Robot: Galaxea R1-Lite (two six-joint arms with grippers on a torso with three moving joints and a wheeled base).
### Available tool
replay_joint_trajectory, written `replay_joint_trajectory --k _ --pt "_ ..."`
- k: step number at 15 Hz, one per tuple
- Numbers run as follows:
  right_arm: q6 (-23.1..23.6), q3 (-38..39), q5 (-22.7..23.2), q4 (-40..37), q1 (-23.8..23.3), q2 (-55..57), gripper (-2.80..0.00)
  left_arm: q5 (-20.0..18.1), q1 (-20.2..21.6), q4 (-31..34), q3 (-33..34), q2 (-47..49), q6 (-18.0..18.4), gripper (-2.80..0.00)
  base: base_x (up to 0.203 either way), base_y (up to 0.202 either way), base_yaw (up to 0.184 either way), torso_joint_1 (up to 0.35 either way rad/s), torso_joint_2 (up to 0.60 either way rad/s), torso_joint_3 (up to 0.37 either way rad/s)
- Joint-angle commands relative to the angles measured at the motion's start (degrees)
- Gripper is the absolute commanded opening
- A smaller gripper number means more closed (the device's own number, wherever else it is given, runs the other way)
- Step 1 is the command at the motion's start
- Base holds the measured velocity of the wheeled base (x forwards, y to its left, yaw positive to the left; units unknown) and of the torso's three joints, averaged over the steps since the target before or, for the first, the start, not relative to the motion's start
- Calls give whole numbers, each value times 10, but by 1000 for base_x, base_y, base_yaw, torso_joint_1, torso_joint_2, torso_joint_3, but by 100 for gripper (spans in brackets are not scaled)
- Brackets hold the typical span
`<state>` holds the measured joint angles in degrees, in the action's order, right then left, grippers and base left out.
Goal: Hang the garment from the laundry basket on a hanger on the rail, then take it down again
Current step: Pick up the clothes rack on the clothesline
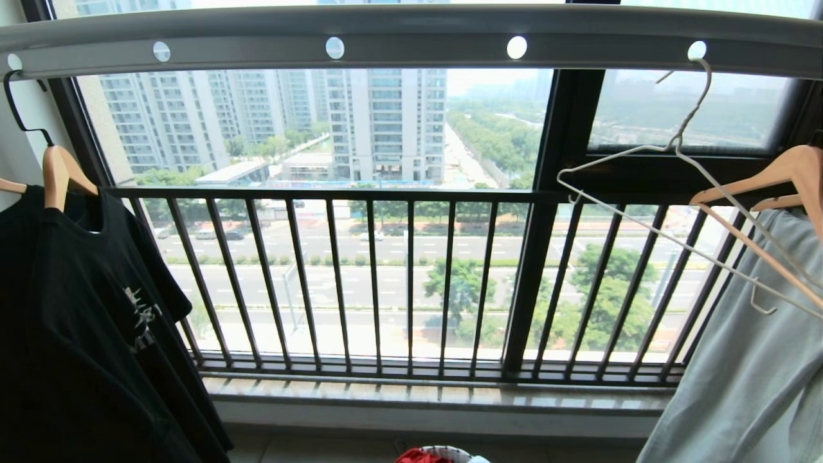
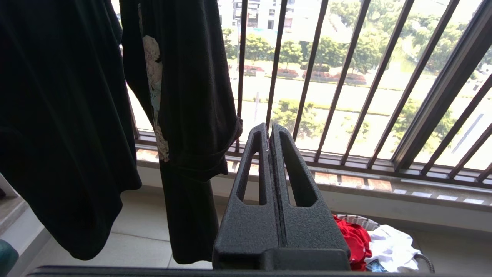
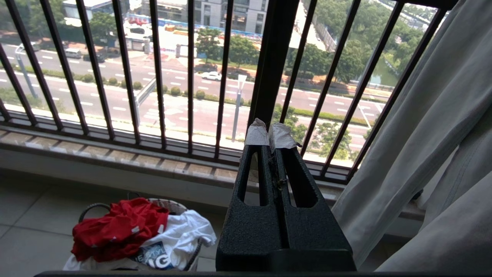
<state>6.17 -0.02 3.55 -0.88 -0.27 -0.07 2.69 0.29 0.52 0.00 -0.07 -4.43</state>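
Grey-white rail [image 1: 411,32] overhead, round holes in a row, spanning the head view from 9 to 3 o'clock above the dark barred window railing [image 1: 386,283]. Hung at the 9 o'clock end, a black T-shirt [image 1: 83,321] on a wooden hanger [image 1: 61,173]; at the 3 o'clock end, a pale grey garment [image 1: 752,360] on another wooden hanger [image 1: 765,180]. Between that and the window post, at about 2 o'clock, the thin white wire hanger [image 1: 675,193], hooked through a rail hole, tilted and bare.

Low at 6 o'clock, just inside the head view, the laundry basket [image 3: 175,206] on the tiled floor [image 3: 34,223] below the sill. Crumpled on top of its load, the red T-shirt [image 3: 115,227], touching a white printed shirt [image 3: 177,234] beside it.

Left tool [image 2: 268,129] raised before the railing near the black T-shirt, fingers pressed together, nothing between them. Right tool [image 3: 272,134] likewise before the railing, taped tips together and empty, the grey garment close beside.

Judged from this: nothing yet done. Red T-shirt unlifted, wire hanger unloaded on the rail. Left to do: picking the shirt from the basket, threading it onto the wire hanger, hanging it, then taking it down.
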Motion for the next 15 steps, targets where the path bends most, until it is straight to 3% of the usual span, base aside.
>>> replay_joint_trajectory --k 1,15 --pt "0 0 1 0 0 1 -280 0 1 0 0 1 -1 -280 0 0 0 0 0 0" --pt "-9 -2 -5 0 3 0 -280 0 0 0 0 1 -1 -280 0 0 0 0 0 0"
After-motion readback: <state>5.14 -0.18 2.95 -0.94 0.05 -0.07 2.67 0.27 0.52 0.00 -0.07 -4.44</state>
